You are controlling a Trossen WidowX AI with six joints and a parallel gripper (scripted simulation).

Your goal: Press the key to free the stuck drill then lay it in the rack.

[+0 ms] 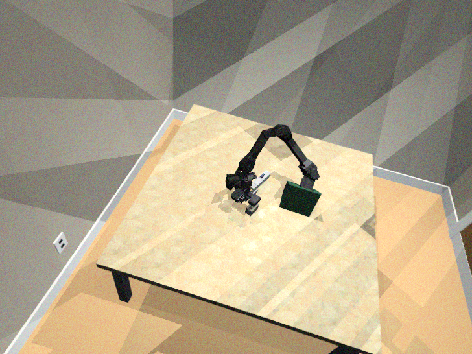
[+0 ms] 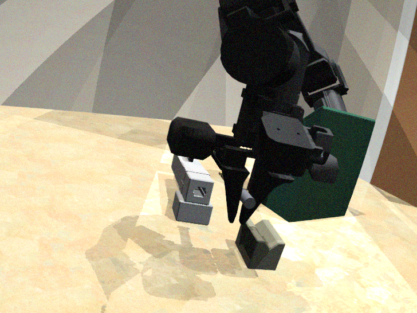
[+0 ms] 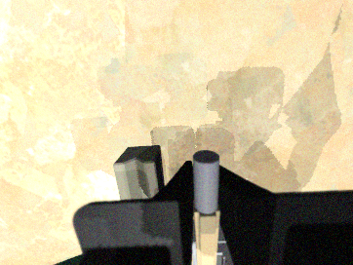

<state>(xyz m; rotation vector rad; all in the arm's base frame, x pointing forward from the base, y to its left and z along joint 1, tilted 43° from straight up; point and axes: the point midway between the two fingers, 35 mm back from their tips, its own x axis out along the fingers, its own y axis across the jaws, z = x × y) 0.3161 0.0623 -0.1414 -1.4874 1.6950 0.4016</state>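
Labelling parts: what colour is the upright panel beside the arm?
Dark green panel; the exterior view shows it best.

A pale wooden table (image 1: 213,259) on dark legs carries a grey block fixture (image 2: 192,193), a small dark V-notched rack (image 2: 259,247), and an upright green panel (image 2: 323,175).
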